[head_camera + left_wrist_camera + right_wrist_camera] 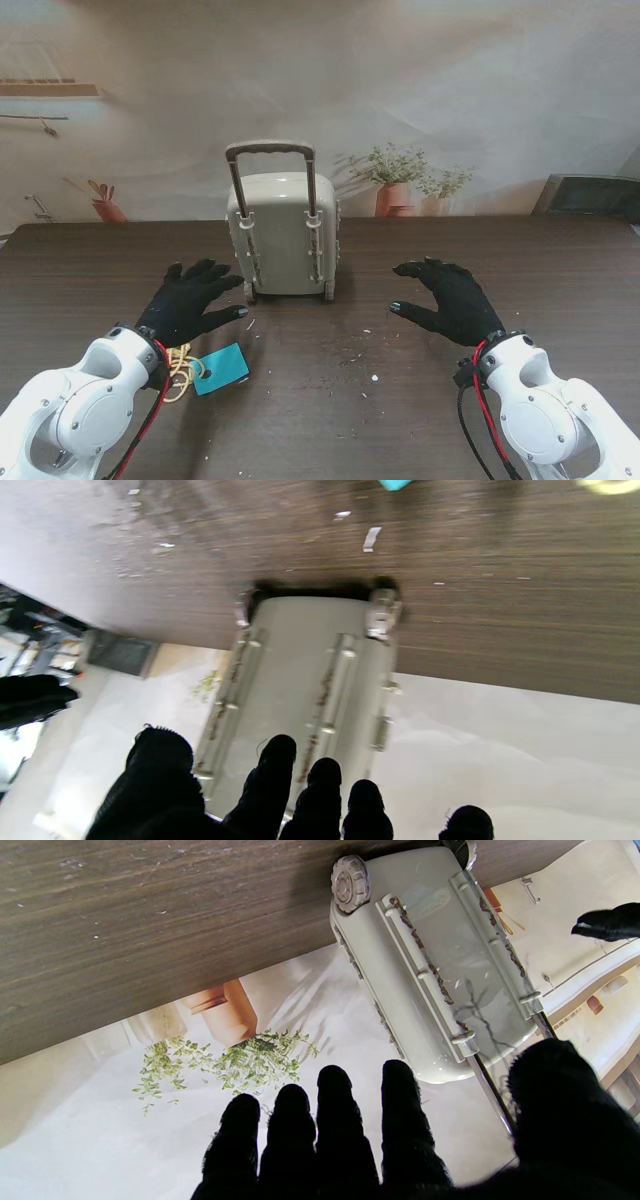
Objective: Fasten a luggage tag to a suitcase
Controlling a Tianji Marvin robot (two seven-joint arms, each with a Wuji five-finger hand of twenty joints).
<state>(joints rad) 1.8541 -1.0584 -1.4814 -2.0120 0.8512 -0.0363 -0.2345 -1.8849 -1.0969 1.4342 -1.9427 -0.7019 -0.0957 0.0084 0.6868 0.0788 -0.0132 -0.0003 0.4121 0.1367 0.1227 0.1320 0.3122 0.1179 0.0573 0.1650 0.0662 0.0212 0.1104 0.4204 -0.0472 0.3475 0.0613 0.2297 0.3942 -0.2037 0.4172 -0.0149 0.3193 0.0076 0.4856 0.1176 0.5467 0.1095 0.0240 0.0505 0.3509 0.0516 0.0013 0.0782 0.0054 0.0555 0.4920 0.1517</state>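
Observation:
A small beige suitcase (pixel 284 235) stands upright at the table's middle, its telescopic handle (pixel 270 151) pulled up. The suitcase (pixel 305 680) is in the middle of the left wrist view, and the right wrist view shows the suitcase (pixel 435 965) with one wheel (pixel 350 884). A teal luggage tag (pixel 221 369) with a yellowish loop cord (pixel 181 366) lies flat on the table, near my left wrist. My left hand (pixel 192 301) hovers open just left of the suitcase, fingers spread. On the other side my right hand (pixel 449 298) is open too, holding nothing.
The dark wooden table (pixel 320 400) carries small white crumbs (pixel 373 378) near its middle. A printed backdrop with potted plants (pixel 400 180) hangs behind the table. A dark box (pixel 590 195) sits at the far right edge.

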